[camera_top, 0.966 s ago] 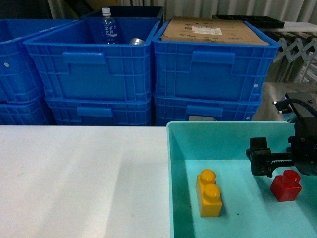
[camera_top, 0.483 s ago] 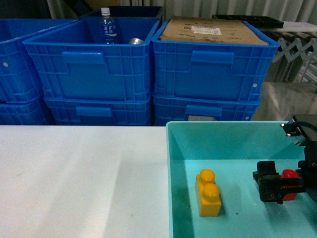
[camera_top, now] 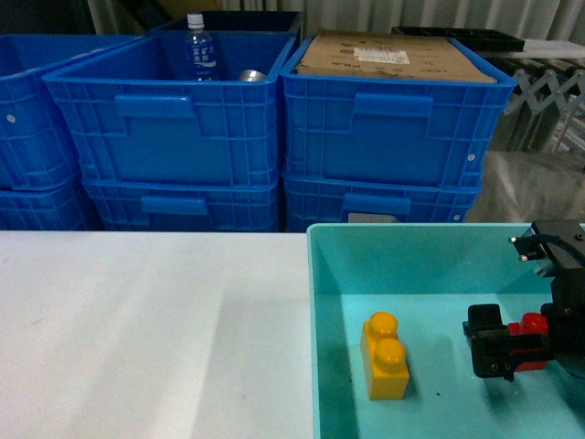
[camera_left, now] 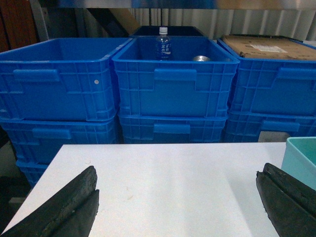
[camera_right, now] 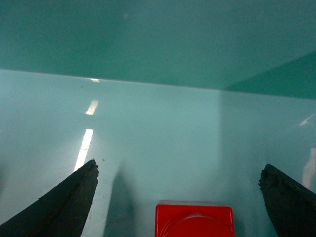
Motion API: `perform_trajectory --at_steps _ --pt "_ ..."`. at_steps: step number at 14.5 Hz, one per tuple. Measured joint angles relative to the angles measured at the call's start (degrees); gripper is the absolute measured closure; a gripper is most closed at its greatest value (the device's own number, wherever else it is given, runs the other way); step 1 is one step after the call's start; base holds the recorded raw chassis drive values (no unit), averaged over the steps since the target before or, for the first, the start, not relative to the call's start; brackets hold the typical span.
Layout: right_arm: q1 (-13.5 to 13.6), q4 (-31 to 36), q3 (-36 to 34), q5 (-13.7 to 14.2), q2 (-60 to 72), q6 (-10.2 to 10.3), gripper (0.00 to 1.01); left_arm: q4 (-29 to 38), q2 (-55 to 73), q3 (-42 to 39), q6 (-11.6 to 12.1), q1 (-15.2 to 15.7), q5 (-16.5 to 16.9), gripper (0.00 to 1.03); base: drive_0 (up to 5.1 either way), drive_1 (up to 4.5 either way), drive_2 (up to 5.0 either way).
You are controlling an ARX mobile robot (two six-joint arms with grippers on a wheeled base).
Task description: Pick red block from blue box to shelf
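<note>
The red block (camera_right: 194, 219) rests on the floor of the blue box (camera_right: 158, 44), a pale turquoise one, and lies between the fingers of my right gripper (camera_right: 179, 167). That gripper is open, with a gap on each side of the block. In the head view the right gripper (camera_top: 523, 346) covers most of the red block (camera_top: 534, 324), low inside the blue box (camera_top: 313, 302). My left gripper (camera_left: 177, 170) hangs open over the white table (camera_left: 173, 182), holding nothing. I cannot make out the shelf for sure; a shiny metal frame (camera_top: 547, 96) shows at the upper right.
An orange-yellow two-stud brick (camera_top: 385, 357) lies in the box to the left of the gripper. Stacked blue crates (camera_top: 164, 137) stand behind the table, one holding a water bottle (camera_top: 197, 46), another topped with cardboard (camera_top: 393, 57).
My right gripper has moved down and to the right inside the box. The red block, beside it before, now sits between its fingers and is mostly hidden in the head view.
</note>
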Motion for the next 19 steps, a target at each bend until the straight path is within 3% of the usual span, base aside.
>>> perform_trajectory --at_steps 2,8,14,17,18,19 --pt "-0.07 0.76 0.00 0.81 0.22 -0.24 0.06 0.00 0.00 0.00 0.00 0.00 0.00 0.05 0.0 0.00 0.0" --pt "-0.07 -0.28 0.00 0.94 0.46 -0.42 0.70 -0.02 0.00 0.00 0.00 0.00 0.00 0.05 0.0 0.00 0.0" --pt "-0.24 1.03 -0.24 -0.39 -3.30 -0.90 0.72 0.00 0.00 0.00 0.00 0.00 0.00 0.05 0.0 0.00 0.0" --pt "-2.54 -2.38 2.03 -4.87 -17.38 -1.99 0.72 0.00 0.00 0.00 0.00 0.00 0.00 0.05 0.0 0.00 0.0" --pt "-3.89 1.70 2.58 -3.67 -21.70 -3.26 0.72 0.00 0.00 0.00 0.00 0.00 0.00 0.05 0.0 0.00 0.0" --pt "-5.16 8.13 1.97 0.26 -24.28 -5.07 0.72 0.00 0.00 0.00 0.00 0.00 0.00 0.05 0.0 0.00 0.0"
